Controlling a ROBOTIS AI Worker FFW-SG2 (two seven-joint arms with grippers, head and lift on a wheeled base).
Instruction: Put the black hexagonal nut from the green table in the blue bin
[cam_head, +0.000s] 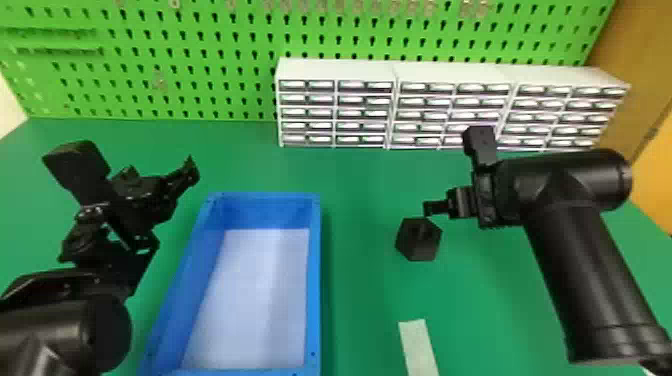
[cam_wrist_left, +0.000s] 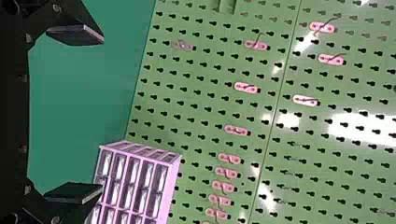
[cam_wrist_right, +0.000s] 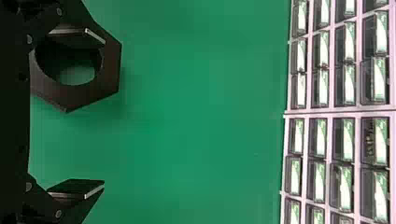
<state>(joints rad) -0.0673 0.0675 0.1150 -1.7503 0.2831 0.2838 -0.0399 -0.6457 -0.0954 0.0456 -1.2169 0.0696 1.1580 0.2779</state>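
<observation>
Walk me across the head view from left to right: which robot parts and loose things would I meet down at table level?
The left gripper → the blue bin → the black hexagonal nut → the right gripper.

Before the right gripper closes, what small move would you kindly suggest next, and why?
I would probably shift the right gripper toward the robot's left: its fingers stand open, but one overlaps the hexagonal nut in the wrist view, and the head view shows the nut to the gripper's left, so it seems off-centre.
</observation>
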